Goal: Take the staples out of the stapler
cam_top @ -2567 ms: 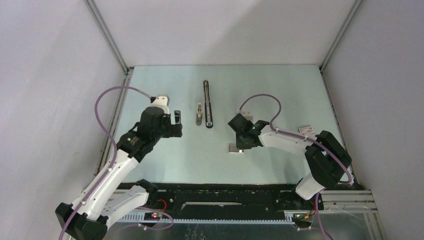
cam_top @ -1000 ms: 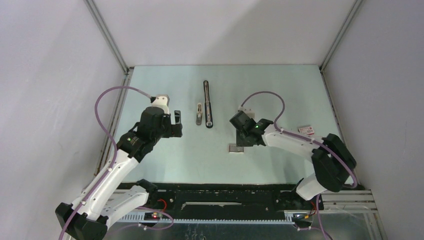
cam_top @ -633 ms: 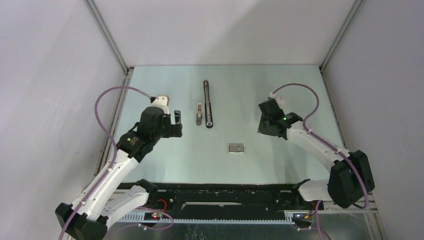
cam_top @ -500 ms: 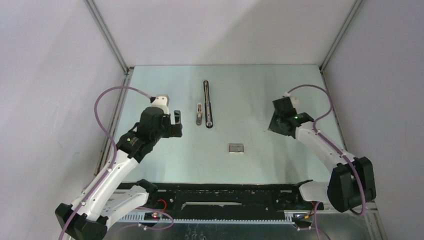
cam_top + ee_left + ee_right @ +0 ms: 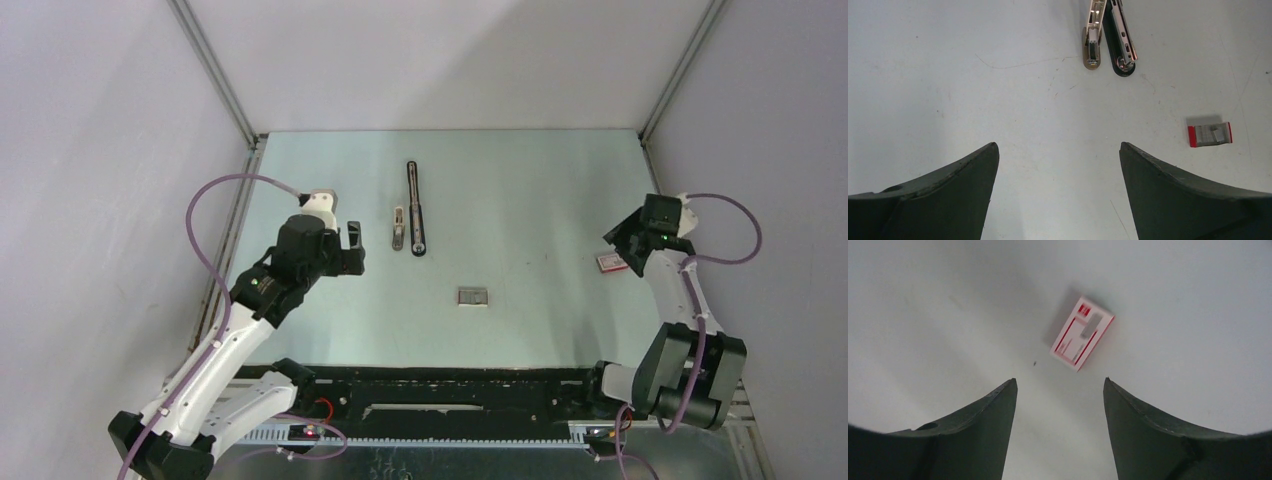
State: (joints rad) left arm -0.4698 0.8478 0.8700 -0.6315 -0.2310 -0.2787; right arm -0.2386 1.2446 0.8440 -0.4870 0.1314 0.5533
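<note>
Scuffed matt table (image 5: 550, 180), small shiny metal stapler (image 5: 399, 228), black metal-lined stapler (image 5: 415, 205).

You're looking at red print on the small white box (image 5: 1082, 334), but it's too blurred to read. No other lettering is legible.

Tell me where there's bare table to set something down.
Widest bare patch: between the stapler and the red-and-white box, beyond the grey tray. Also the near strip in front of that tray. Crowded: the small metal stapler right beside the black one, left gripper close by.
</note>
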